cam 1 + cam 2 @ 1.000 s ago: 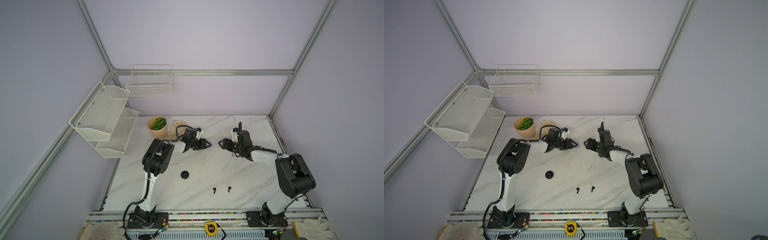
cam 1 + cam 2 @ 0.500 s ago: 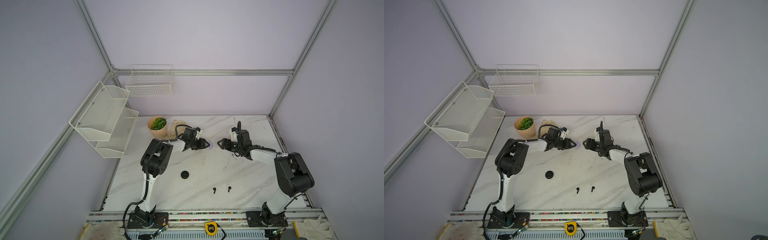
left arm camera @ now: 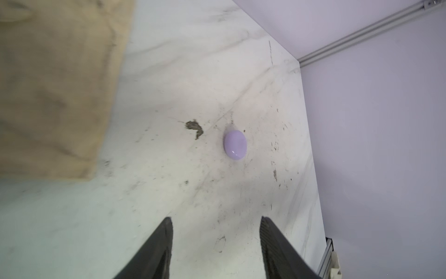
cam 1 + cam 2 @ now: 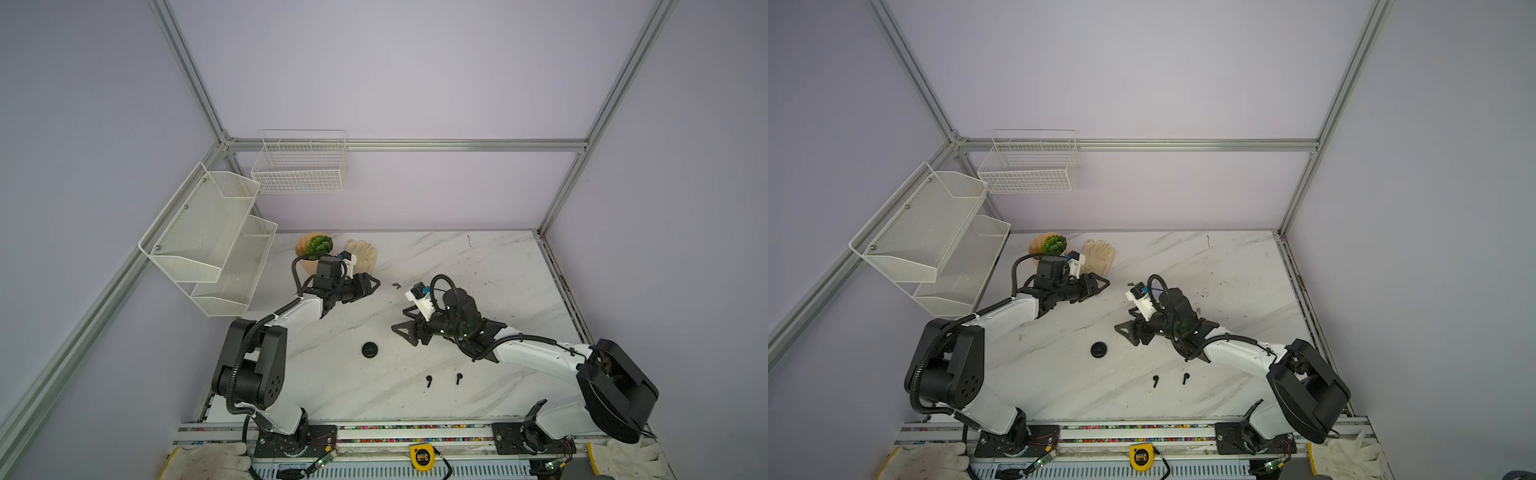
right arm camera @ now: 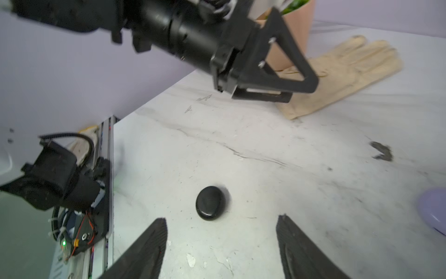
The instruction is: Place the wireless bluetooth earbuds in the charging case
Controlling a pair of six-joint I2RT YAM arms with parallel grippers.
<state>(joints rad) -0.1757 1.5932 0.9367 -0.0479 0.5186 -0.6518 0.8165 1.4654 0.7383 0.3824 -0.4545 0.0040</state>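
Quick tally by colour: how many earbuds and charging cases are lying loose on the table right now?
Black earbuds: 2
Black case: 1
Lilac case: 1
Total: 4

Pale lilac walls (image 4: pixel 395 62) close me in on three sides, framed by bare aluminium struts (image 4: pixel 415 145) that meet in the far corners. Below me lies a white, grey-veined marble-look worktop (image 4: pixel 478 266) — scuffed and smudged with dark marks. A white perforated-metal two-tier shelf (image 4: pixel 208 232) hangs on the wall to my left, and a white wire basket (image 4: pixel 299 170) on the back wall just beside it. The light is soft and even — shadows stay faint.
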